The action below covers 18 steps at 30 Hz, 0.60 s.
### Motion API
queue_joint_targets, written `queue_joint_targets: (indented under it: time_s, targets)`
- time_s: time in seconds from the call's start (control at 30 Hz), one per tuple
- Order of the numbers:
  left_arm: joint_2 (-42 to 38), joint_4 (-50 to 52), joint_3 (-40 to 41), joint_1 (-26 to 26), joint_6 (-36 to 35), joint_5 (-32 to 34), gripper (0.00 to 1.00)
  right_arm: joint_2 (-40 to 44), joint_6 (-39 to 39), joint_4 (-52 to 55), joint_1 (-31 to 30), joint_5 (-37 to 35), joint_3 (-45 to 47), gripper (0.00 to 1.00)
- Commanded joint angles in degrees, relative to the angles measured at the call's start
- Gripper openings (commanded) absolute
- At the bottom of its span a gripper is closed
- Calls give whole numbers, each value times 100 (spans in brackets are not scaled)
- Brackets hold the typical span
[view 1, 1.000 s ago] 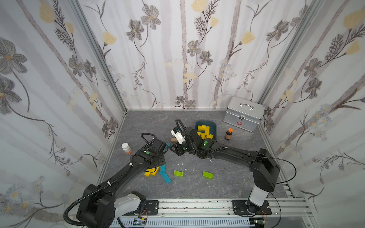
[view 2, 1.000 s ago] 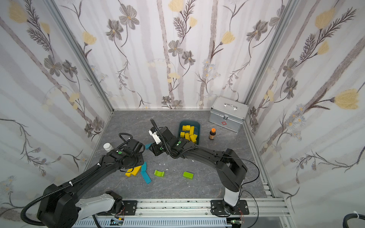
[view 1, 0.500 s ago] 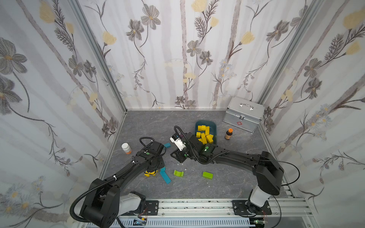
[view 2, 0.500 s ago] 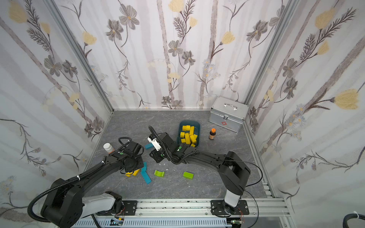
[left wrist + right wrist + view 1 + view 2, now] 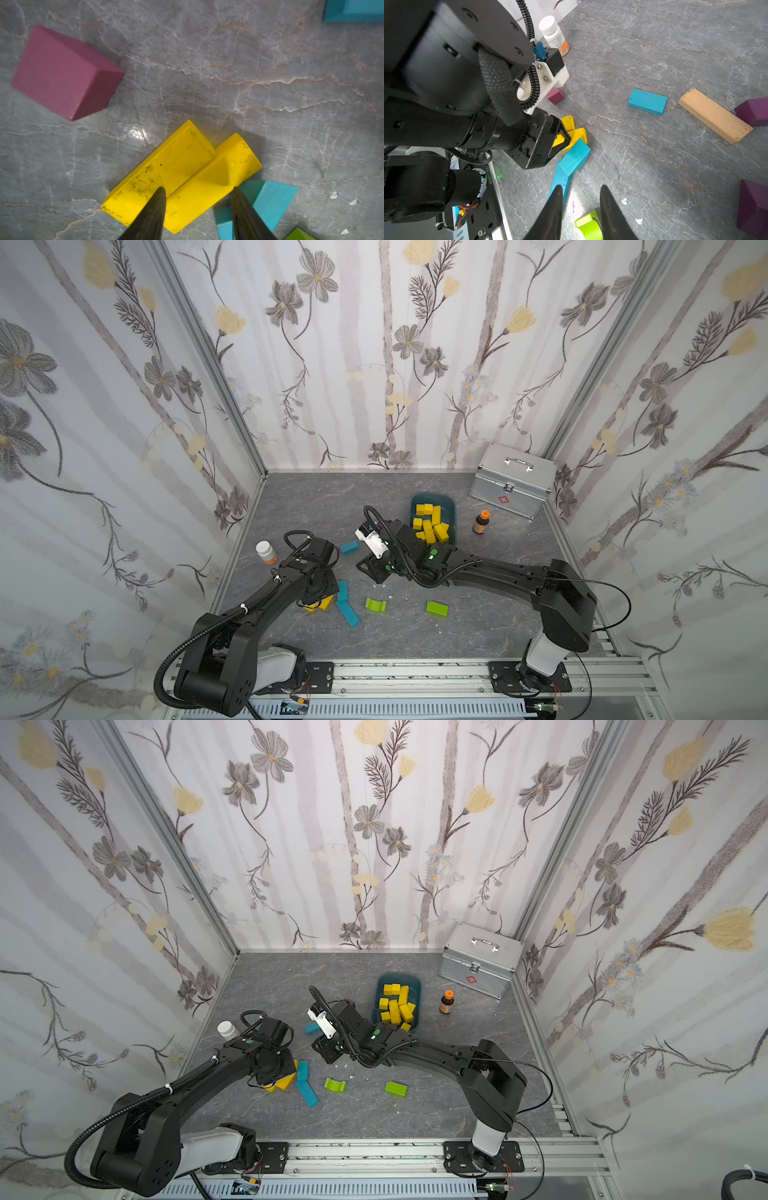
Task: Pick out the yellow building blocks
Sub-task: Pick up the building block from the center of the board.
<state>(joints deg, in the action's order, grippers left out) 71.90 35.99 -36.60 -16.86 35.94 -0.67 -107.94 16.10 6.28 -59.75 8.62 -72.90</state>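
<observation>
Step in hand: by my reading, the left arm is lining up a pick on one of the last loose pieces, a yellow painted wooden bar point(image 5: 214, 182). Most of the sorting looks done.
Left pincer point(image 5: 198, 189): its fingers are apart and low over the grey marbled tabletop point(image 5: 228, 62). They straddle the bar that lies beside a teal wooden block point(image 5: 270, 199), with nothing clamped.
Second yellow bar point(image 5: 162, 166): it lies flat, side by side with the first and touching it. One fingertip sits over their seam.
Sorted yellow blocks point(image 5: 432, 524): they are piled in the dark teal tray point(image 5: 432, 497) near the back of the tabletop, well apart from the two loose bars.
Right pincer point(image 5: 581, 187): its fingers are narrowly apart and empty, hovering above a lime-green curved block point(image 5: 588, 225), which is not a task piece.
Next move: the left fingers likely need to drop either side of one bar only, clear of its neighbour and the teal block. Then they close and carry it to the tray.
Risk: the seam-side finger may land on the neighbour and skew both bars.
Hidden: in both top views the left wrist covers its pincer and most of the loose yellow pair point(image 5: 284, 1082). In the wrist view the left finger partly covers the bars' near ends. I cannot tell whether a finger touches wood. The right arm hides the tray's near corner, so the count there is unsure.
</observation>
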Motion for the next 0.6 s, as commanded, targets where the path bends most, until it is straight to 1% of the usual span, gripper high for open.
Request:
queue_joint_targets:
  time_s: [0.0,0.17,0.33,0.57]
  targets:
    - [6,-74,25,16,-164,-89,59,-34,-107,-180,-2,-89,-57,33]
    - [8,-83,34,11,-217,-188,58,-61,-102,-176,-2,-89,-75,32]
    - [269,-82,54,5,-202,-321,57,-98,-98,-180,-2,-85,-101,33]
    - [396,-66,46,-8,-216,-296,59,-132,-89,-180,-7,-94,-119,32]
